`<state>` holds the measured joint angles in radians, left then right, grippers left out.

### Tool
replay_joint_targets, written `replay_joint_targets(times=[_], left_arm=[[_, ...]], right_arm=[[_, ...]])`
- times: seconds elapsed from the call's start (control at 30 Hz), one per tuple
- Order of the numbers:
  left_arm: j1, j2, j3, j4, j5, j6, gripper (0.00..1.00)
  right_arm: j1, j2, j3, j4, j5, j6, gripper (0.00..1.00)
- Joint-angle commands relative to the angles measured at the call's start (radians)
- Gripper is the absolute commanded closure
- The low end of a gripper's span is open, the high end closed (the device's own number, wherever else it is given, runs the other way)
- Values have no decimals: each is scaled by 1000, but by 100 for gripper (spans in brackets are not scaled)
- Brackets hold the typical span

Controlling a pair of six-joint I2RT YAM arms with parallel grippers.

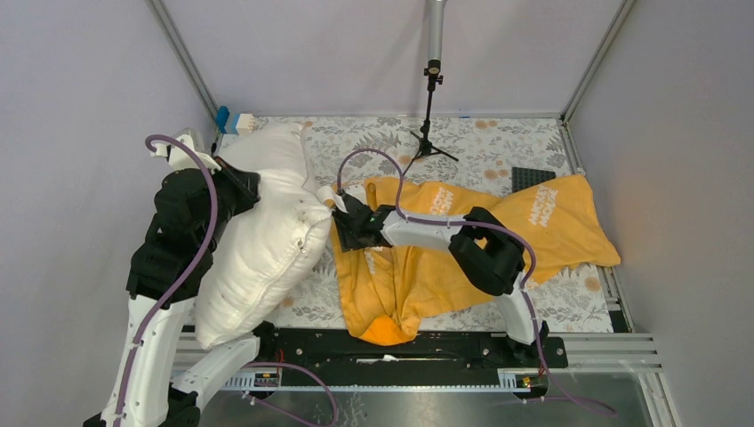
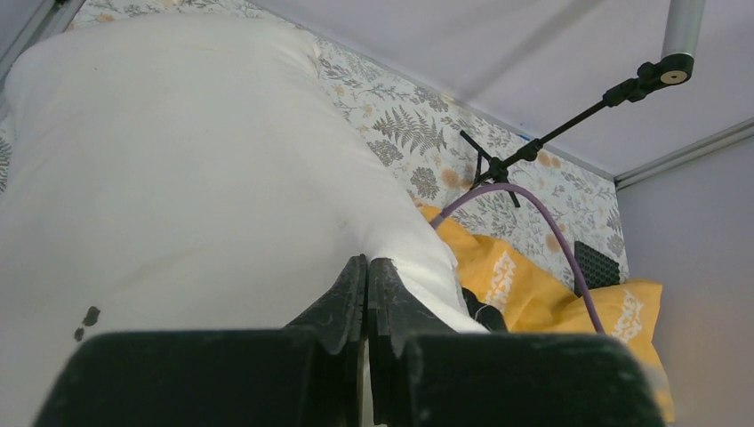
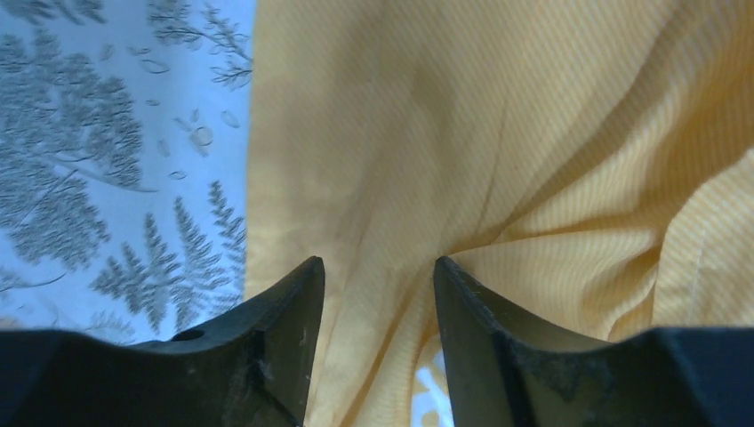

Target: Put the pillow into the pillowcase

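The plump white pillow (image 1: 267, 240) is held up over the left side of the table, its right edge against the orange-yellow pillowcase (image 1: 569, 222). My left gripper (image 2: 366, 262) is shut on the pillow's (image 2: 178, 178) fabric, which is pinched at the fingertips. In the top view its jaws are hidden against the pillow's upper part. My right gripper (image 1: 342, 218) is low at the pillowcase's left edge, beside the pillow's corner. Its jaws (image 3: 378, 267) stand apart with a fold of the pillowcase (image 3: 498, 133) between them. The pillowcase (image 2: 533, 294) lies crumpled and spread to the right.
A black tripod stand (image 1: 429, 133) rises at the back centre on the floral tablecloth (image 1: 498, 142). A black ridged mat (image 1: 532, 180) lies behind the pillowcase. A small blue and white object (image 1: 233, 122) sits in the back left corner. Grey walls close in on both sides.
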<state>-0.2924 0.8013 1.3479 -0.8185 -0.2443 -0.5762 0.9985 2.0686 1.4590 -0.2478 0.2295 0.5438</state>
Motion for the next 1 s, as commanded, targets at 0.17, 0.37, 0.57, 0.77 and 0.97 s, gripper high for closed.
replay_joint_targets(times=[0.17,0.37,0.57,0.77,0.97], left_arm=[[2,-19,41,172,19,-24,100],[1,-2,27,179,52,-39,100],[2,44,-25,216,121,-45,100],[2,99,-76,242,135,-41,100],[2,111,-50,245,131,-40,100]], right_arm=[[-23,204,295,-222,110,12,78],[-116,301,489,-230,30,36,100],[-187,379,696,-215,-73,55,100],[-195,275,701,-208,-117,43,90],[-196,13,342,-88,2,21,63]])
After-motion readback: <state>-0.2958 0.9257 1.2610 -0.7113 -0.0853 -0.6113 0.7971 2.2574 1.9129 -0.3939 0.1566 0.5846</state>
